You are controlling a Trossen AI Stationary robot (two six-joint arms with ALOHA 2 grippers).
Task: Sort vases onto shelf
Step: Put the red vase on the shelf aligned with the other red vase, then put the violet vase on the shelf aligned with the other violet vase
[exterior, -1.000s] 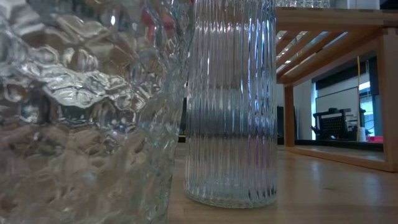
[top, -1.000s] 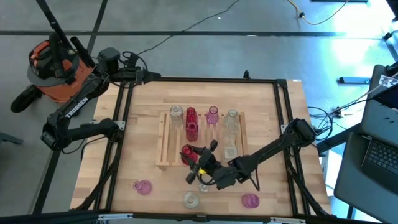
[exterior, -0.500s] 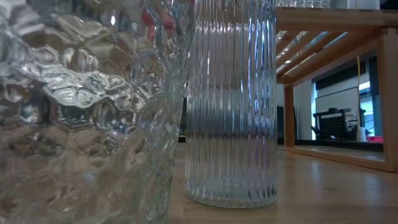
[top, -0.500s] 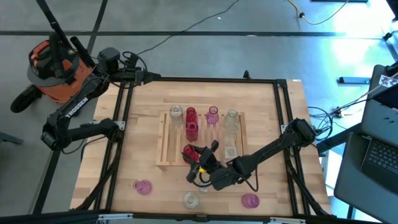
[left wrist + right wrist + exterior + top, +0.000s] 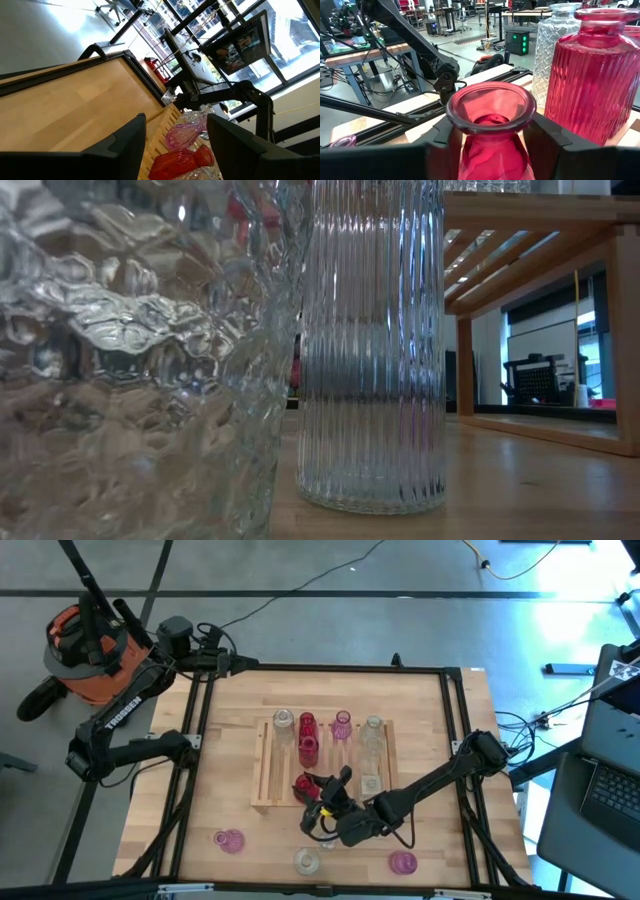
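A pale wooden desk (image 5: 220, 740) inside a black frame is seen on grey floor. The slatted shelf (image 5: 262, 775) at its middle carries clear, pink and red vases. At the shelf's near edge the right end effector (image 5: 322, 798) is clenched around a red vase (image 5: 490, 125), its arm stretched low. The left end effector (image 5: 175, 137) is held half open, empty, at the desk's left.

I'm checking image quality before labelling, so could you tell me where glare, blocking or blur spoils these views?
High view: bright blue-white glare washes the floor at the upper right, while the shelf is evenly lit. Low view: two clear vases, a faceted one and a ribbed one, stand against the lens and block most of the table. Right wrist view: the red vase between the right end effector fingers is sharp; the room behind is softer.
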